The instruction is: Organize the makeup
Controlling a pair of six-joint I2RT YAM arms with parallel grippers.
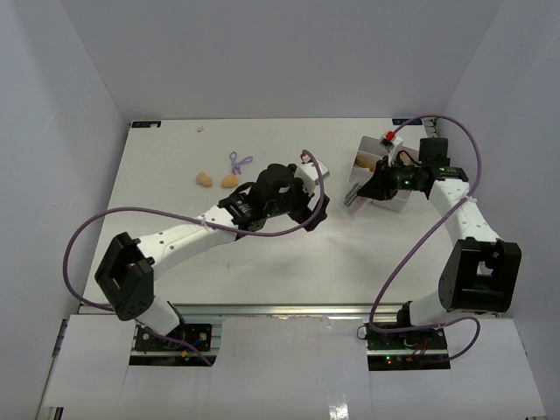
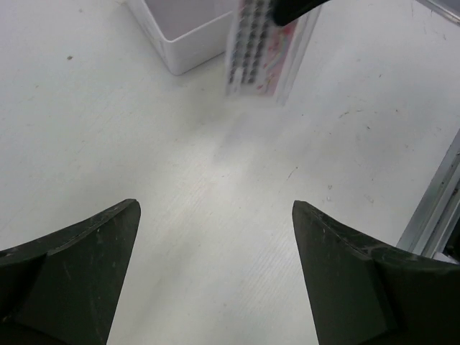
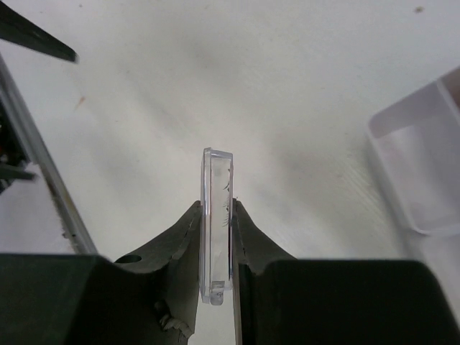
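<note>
My right gripper (image 3: 217, 210) is shut on a thin clear packet (image 3: 217, 215), seen edge-on with lashes inside. From the left wrist view the same packet (image 2: 262, 50) hangs above the table, its pink card showing, beside a corner of the white tray (image 2: 183, 29). In the top view the right gripper (image 1: 360, 192) holds it just left of the tray (image 1: 385, 199). My left gripper (image 1: 320, 213) is open and empty over bare table, its dark fingers (image 2: 86, 266) wide apart. Two beige egg sponges (image 1: 204, 179) (image 1: 230, 181) and a purple looped tool (image 1: 238, 161) lie at the left.
The tray's compartments hold a yellow-orange piece (image 1: 389, 138) and a beige piece (image 1: 372, 164). A small white object (image 1: 200, 129) lies near the back edge. White walls enclose the table on three sides. A metal rail (image 2: 431, 208) runs along the near edge.
</note>
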